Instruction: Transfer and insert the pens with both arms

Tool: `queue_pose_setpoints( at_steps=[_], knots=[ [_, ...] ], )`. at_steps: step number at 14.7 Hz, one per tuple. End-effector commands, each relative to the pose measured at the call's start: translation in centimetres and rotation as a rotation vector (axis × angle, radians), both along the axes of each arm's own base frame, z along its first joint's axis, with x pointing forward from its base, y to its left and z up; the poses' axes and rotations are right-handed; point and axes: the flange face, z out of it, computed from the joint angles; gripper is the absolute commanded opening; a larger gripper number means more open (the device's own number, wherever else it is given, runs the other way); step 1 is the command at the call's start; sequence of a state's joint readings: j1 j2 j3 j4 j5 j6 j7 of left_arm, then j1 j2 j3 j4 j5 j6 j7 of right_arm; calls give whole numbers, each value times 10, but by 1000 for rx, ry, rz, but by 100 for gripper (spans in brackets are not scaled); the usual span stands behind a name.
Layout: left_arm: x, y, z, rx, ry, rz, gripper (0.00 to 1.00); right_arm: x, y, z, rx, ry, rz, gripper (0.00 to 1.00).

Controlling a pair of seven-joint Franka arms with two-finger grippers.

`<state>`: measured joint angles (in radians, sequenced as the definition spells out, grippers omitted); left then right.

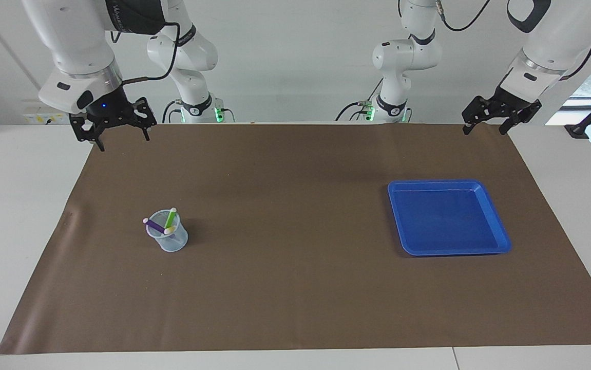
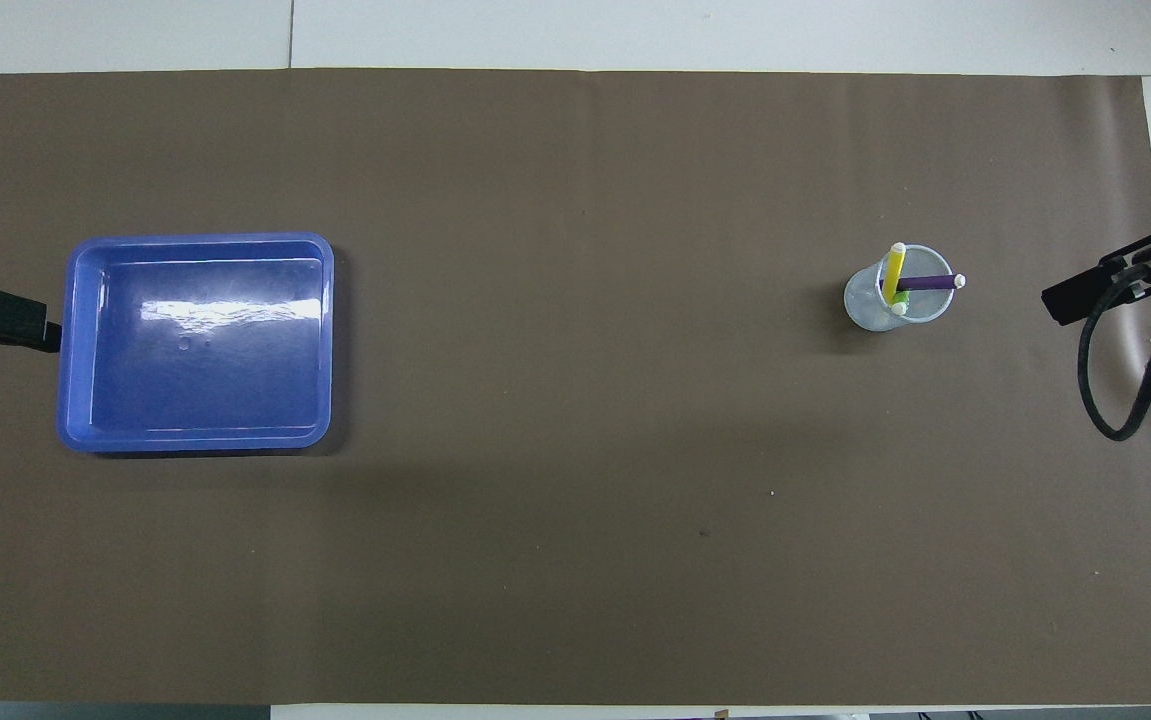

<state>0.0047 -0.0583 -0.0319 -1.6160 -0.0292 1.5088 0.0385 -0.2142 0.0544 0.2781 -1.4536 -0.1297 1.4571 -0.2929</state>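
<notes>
The three pens stand leaning together in a small clear cup (image 1: 174,242) on the brown mat, toward the right arm's end of the table: the purple pen (image 1: 154,225), the green pen (image 1: 171,218) and the yellow pen (image 1: 170,229). The overhead view shows the cup (image 2: 865,305) with the purple pen (image 2: 925,283) and the yellow pen (image 2: 893,272) sticking out. My right gripper (image 1: 120,137) hangs open and empty in the air over the mat's short edge by its base. My left gripper (image 1: 484,128) hangs open and empty over the mat's short edge by its own base.
An empty blue tray (image 1: 500,239) lies on the mat toward the left arm's end; the overhead view shows it (image 2: 325,330) too. The brown mat (image 1: 295,288) covers most of the white table.
</notes>
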Motion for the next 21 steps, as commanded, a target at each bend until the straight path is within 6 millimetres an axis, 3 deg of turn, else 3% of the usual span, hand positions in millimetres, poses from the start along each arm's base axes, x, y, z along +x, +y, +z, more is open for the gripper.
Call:
queue_pose_setpoints(
  at_steps=[1, 4, 6, 7, 9, 10, 14, 21],
  knots=[
    [-3, 4, 0, 16, -17, 5, 100, -8, -6, 2, 36, 23, -120, 100],
    [-3, 5, -1, 14, -23, -2, 100, -18, -24, -3, 30, -3, -186, 100],
    [-2, 6, 0, 16, -34, -14, 100, -24, -62, -19, 50, -3, -259, 100],
    [-3, 6, 0, 15, -30, -37, 100, -23, -65, -22, 85, -2, -275, 100],
    [-3, 6, -1, 15, -25, -36, 100, -24, -57, -18, 102, -2, -264, 100],
    [-4, 6, -1, 15, -21, -39, 100, -23, -42, -15, 96, -3, -236, 100],
    [-3, 5, 0, 15, -30, -38, 100, -36, -45, -5, 91, -12, -239, 100],
    [-3, 6, 0, 15, -27, -36, 100, -25, -20, -6, 82, -13, -210, 100]
  ],
)
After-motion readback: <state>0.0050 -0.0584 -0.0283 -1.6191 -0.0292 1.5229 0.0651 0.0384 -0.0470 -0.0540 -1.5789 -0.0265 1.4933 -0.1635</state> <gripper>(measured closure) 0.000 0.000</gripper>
